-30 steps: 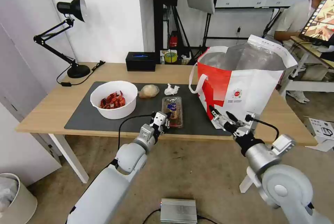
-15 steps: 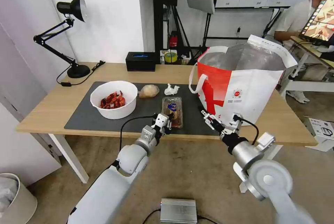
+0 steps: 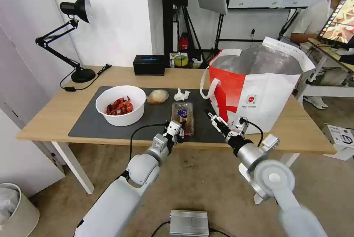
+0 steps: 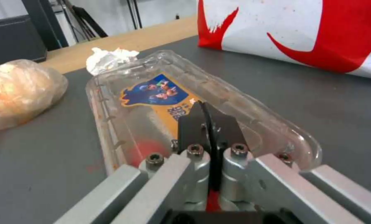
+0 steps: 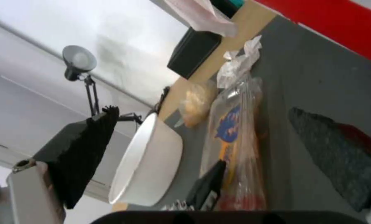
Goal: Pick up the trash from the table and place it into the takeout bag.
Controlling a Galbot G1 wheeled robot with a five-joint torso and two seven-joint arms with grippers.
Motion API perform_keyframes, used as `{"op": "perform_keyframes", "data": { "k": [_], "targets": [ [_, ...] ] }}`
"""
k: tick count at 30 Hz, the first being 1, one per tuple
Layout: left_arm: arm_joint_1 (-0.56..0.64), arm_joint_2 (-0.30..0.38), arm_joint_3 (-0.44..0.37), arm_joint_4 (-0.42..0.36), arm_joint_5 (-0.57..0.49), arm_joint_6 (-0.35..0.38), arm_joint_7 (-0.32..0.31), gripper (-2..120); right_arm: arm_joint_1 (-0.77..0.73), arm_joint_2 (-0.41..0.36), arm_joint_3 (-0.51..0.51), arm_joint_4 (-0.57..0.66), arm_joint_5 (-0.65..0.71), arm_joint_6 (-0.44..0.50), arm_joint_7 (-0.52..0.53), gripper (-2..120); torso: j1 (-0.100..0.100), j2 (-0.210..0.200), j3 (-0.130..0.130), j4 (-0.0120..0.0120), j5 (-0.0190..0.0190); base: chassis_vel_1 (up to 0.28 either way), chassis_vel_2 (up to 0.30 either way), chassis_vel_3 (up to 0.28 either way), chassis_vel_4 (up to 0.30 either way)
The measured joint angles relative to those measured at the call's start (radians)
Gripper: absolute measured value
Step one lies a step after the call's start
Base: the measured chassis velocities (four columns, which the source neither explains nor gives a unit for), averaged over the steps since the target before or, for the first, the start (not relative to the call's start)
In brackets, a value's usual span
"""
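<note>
On the dark mat (image 3: 88,126) of the wooden table (image 3: 55,113) stand a white bowl (image 3: 123,118) of red shells, a beige wrapped lump (image 3: 158,96), a crumpled tissue (image 3: 181,94) and a clear hinged tray (image 3: 183,114). My left gripper (image 3: 177,129) is shut, its black tips lying over the tray's (image 4: 152,102) near end; I cannot tell whether they pinch it. My right gripper (image 3: 224,121) is open, low over the mat between the tray and the red-and-white takeout bag (image 3: 258,93). The bag stands upright with its foil mouth open.
A black box (image 3: 149,65) and a desk lamp (image 3: 83,75) sit at the table's back. Bare mat lies between the tray and the bag. On the floor are a silver box (image 3: 189,223) and, at the left, a pale bin (image 3: 14,207).
My right gripper has swung left along the bag's front, toward the tray. The left gripper has crept slightly right at the tray's near end. The trash has not moved.
</note>
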Motion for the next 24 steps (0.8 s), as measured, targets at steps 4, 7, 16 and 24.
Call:
{"op": "perform_keyframes", "data": {
  "k": [4, 7, 16, 24],
  "targets": [
    [0.002, 0.002, 0.002, -0.002, -0.015, 0.000, -0.010, 0, 0.049, 0.015, -0.021, -0.035, 0.008, -0.002, 0.024, 100, 0.000, 0.000, 0.000, 0.0000, 0.0000, 0.000, 0.000, 0.000, 0.000],
    [0.002, 0.004, 0.006, -0.002, -0.022, 0.001, -0.016, 0, 0.078, 0.026, -0.033, -0.059, 0.009, -0.003, 0.036, 100, 0.000, 0.000, 0.000, 0.0001, -0.0001, 0.000, 0.000, 0.000, 0.000],
    [0.004, 0.003, 0.013, -0.006, -0.033, 0.004, -0.021, 0, 0.158, 0.037, -0.062, -0.125, 0.014, -0.021, 0.067, 100, 0.000, 0.000, 0.000, 0.0001, 0.0000, 0.000, 0.000, 0.000, 0.000],
    [0.002, 0.002, 0.018, -0.004, -0.034, 0.005, -0.021, 0, 0.225, 0.056, -0.083, -0.183, 0.018, -0.111, 0.121, 100, 0.000, 0.000, 0.000, 0.0000, -0.0001, 0.000, 0.000, 0.000, 0.000]
  ]
}}
